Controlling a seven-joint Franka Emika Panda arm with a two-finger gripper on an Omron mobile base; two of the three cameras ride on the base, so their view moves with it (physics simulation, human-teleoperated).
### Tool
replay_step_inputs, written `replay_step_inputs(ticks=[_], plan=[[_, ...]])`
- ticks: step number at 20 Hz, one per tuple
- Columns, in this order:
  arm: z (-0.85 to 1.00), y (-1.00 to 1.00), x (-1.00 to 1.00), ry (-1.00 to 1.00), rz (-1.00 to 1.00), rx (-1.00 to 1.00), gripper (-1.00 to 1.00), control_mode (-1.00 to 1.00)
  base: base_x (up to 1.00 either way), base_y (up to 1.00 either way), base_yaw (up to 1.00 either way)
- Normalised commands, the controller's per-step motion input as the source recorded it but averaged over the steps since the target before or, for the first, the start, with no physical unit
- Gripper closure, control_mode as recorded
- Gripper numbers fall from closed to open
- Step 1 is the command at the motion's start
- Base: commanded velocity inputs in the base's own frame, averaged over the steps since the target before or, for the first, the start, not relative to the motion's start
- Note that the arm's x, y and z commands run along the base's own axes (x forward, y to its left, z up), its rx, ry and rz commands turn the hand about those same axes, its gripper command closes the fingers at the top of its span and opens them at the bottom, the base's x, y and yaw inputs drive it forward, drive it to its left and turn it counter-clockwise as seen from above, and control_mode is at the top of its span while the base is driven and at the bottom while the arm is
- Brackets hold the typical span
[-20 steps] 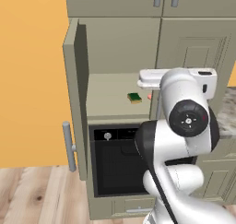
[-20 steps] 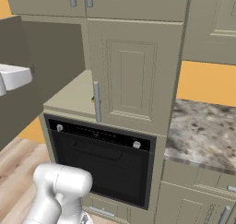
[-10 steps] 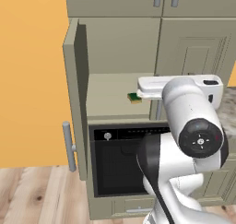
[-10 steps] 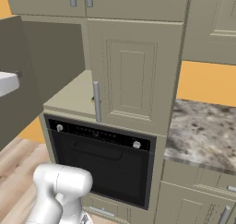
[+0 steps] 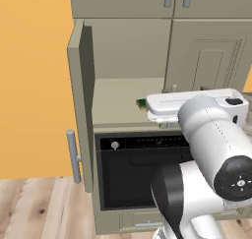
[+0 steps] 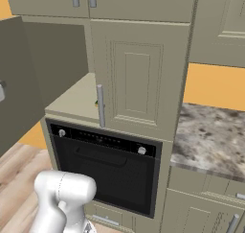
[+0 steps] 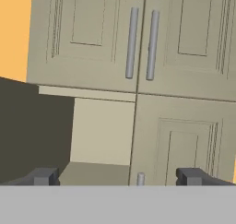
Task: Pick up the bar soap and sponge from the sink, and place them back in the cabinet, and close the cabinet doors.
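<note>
Lower edge of hand view: end effector (image 7: 117, 177) fingers wide apart, empty, facing cabinet (image 7: 99, 131); left door (image 5: 81, 100) open at frame left, sponge (image 5: 141, 104) on shelf, mid-frame in left base view.

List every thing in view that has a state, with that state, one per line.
left cabinet door: swung wide open
right cabinet door: shut
sponge: lying on the cabinet shelf, partly behind the arm
oven: door shut
upper cabinet doors: shut
gripper: open, holding nothing
</note>
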Motion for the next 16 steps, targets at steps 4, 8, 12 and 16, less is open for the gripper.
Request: replay_step_inputs(ticks=[4,8,12,16], plan=[[0.0,0.27,-0.22,0.0,0.13,0.0,-1.0,-1.0,0.0,0.0,0.0],[0.0,0.3,-0.17,0.0,0.16,0.0,-1.0,-1.0,0.0,0.0,0.0],[0.0,0.3,-0.18,0.0,0.15,0.0,-1.0,-1.0,0.0,0.0,0.0],[0.0,0.33,-0.15,0.0,0.13,0.0,-1.0,-1.0,0.0,0.0,0.0]])
